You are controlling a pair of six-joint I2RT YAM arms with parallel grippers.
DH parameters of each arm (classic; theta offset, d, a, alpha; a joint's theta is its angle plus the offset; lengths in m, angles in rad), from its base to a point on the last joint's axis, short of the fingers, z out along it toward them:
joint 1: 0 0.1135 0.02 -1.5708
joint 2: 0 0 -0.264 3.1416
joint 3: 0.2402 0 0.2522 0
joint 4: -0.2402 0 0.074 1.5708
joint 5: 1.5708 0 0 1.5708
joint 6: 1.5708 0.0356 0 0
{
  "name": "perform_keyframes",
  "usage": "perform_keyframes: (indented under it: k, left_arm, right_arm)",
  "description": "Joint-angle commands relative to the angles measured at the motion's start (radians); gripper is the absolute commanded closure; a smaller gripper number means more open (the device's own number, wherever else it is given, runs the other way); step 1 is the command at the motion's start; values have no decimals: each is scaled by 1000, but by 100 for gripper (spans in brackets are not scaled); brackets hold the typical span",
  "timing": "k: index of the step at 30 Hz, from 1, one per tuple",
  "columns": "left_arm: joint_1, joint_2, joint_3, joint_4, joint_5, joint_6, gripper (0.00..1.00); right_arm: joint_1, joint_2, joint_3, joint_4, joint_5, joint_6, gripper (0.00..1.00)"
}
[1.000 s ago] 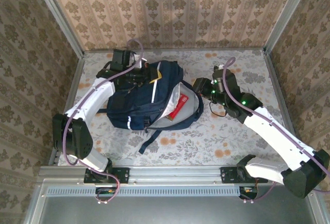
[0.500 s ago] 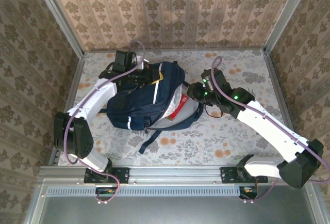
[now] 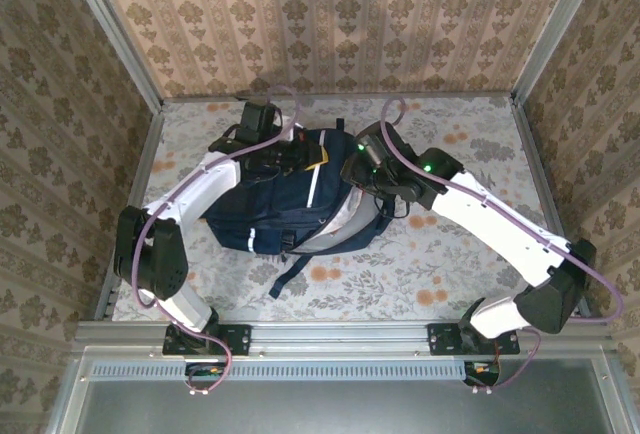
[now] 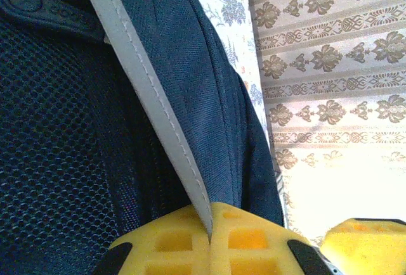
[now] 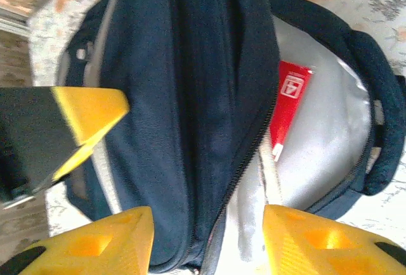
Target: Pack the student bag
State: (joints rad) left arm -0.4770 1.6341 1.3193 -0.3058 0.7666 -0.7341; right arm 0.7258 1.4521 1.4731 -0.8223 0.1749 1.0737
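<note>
The student bag (image 3: 268, 209) lies on its side at the table's middle, navy with white trim, its main pocket unzipped toward the right. My left gripper (image 3: 300, 157) is at the bag's top edge and is shut on a strip of its white trim (image 4: 152, 104); the yellow fingers (image 4: 254, 240) meet on the strip. My right gripper (image 5: 206, 243) hangs open over the bag's mouth, its fingers astride the zipper edge (image 5: 250, 154) with nothing between them. Inside the grey lining (image 5: 330, 142) sits a red booklet (image 5: 288, 101).
The floral tablecloth (image 3: 450, 264) has free room to the bag's right and front. A loose bag strap (image 3: 290, 274) trails toward the near edge. Wallpapered walls and metal posts (image 3: 120, 44) close in the back and sides.
My right arm has swung left and back until it is over the bag's open mouth, and its jaws have widened. The left gripper has shifted slightly right with the bag's trim still in it.
</note>
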Motion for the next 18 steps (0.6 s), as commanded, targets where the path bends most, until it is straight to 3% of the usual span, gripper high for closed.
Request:
perform_keyframes:
  k: [1, 13, 18]
  left_arm:
    - [-10, -4, 20, 45, 18, 1, 100]
    - [-15, -10, 23, 41, 17, 3, 100]
    - [-15, -15, 26, 31, 14, 6, 100]
  right_arm:
    - [6, 13, 20, -48, 39, 46, 48]
    - [-8, 97, 9, 21, -9, 104, 52]
    - [-13, 137, 21, 9, 7, 118, 60]
